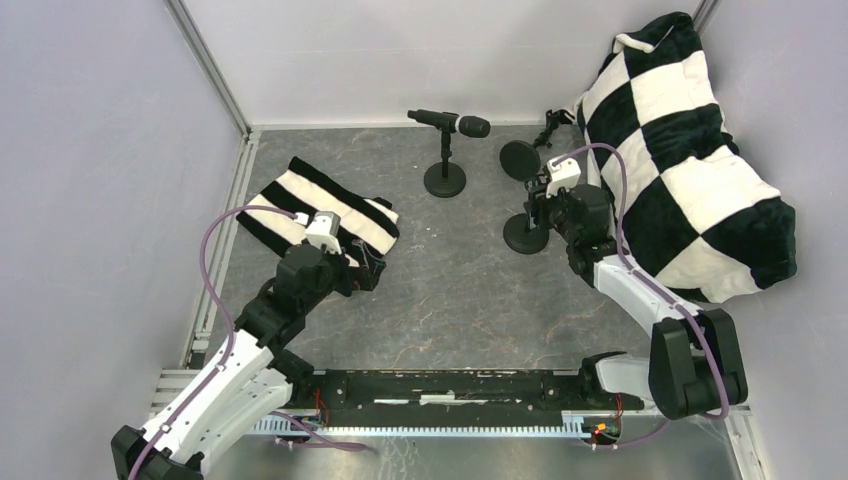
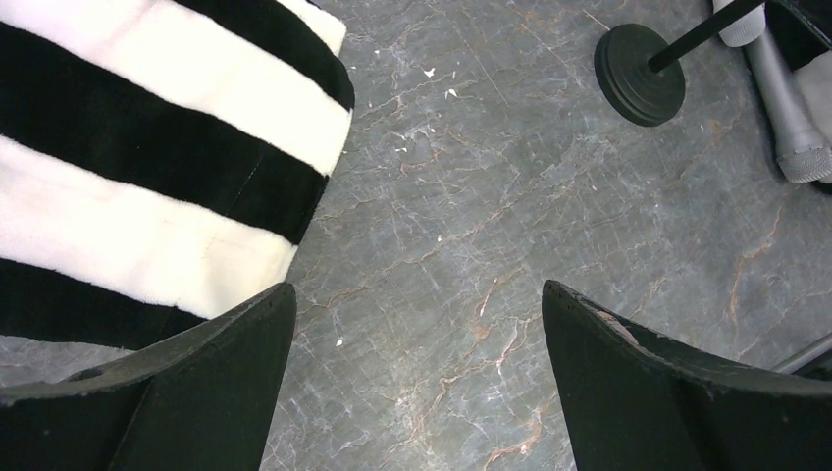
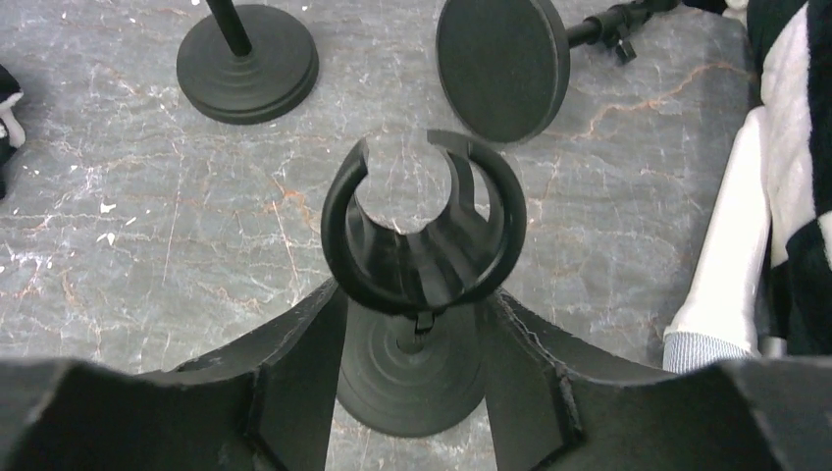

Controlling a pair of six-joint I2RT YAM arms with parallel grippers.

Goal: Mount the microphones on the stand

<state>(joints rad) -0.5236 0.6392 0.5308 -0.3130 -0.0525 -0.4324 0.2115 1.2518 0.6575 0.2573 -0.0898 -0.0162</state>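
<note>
One of three is done: the black silver-ringed microphone (image 1: pixel 450 122) sits on a black round-based stand (image 1: pixel 444 172) left of the chequered black-and-white plush cushion (image 1: pixel 690 150), the white stick microphone (image 3: pixel 731 245) and silver-grey microphone (image 2: pixel 785 98) lie against it, the right gripper (image 3: pixel 414 292) is half-closed round an empty black clip (image 3: pixel 422 231), hold unclear, and the left gripper (image 2: pixel 417 287) is wide open, empty

Soft, even light from above fills all three views. The stand (image 1: pixel 445 178) casts only a faint shadow on the matte tabletop (image 1: pixel 450 300). Wrist views are sharp; the near black fingers (image 2: pixel 186 402) read dark, slightly soft.
</note>
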